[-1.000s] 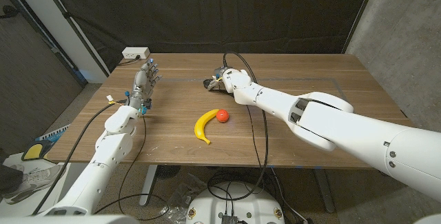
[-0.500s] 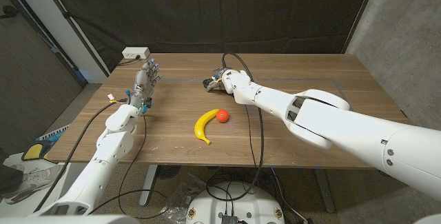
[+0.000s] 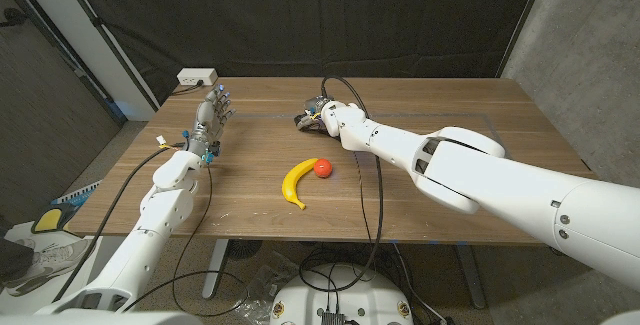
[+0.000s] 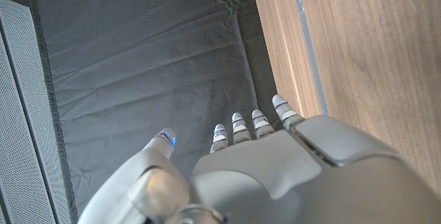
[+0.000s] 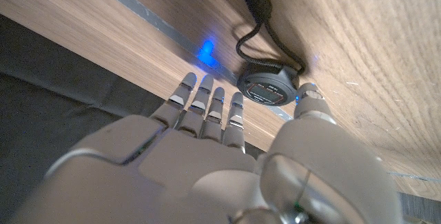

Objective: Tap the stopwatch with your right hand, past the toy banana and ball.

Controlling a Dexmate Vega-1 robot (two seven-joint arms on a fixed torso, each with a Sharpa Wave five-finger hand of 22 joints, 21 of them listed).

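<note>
The black round stopwatch (image 5: 265,88) lies on the wooden table (image 3: 450,105) with its cord (image 5: 260,10) looped beside it; in the head view only a dark edge of the stopwatch (image 3: 302,120) peeks out beside the hand. My right hand (image 3: 320,114) reaches over it, beyond the yellow toy banana (image 3: 294,182) and red ball (image 3: 322,168). In the right wrist view the right hand (image 5: 207,155) has its fingers stretched out beside the dial and holds nothing; whether it touches I cannot tell. My left hand (image 3: 211,116) is held level at the table's left, fingers apart, holding nothing.
A white power box (image 3: 197,76) sits at the far left corner. A black cable (image 3: 380,180) hangs from the right wrist across the table's front edge. Tape lines (image 3: 495,123) mark the right side. Dark curtains stand behind.
My right hand has edged slightly farther left over the stopwatch. The left arm, banana and ball have not moved.
</note>
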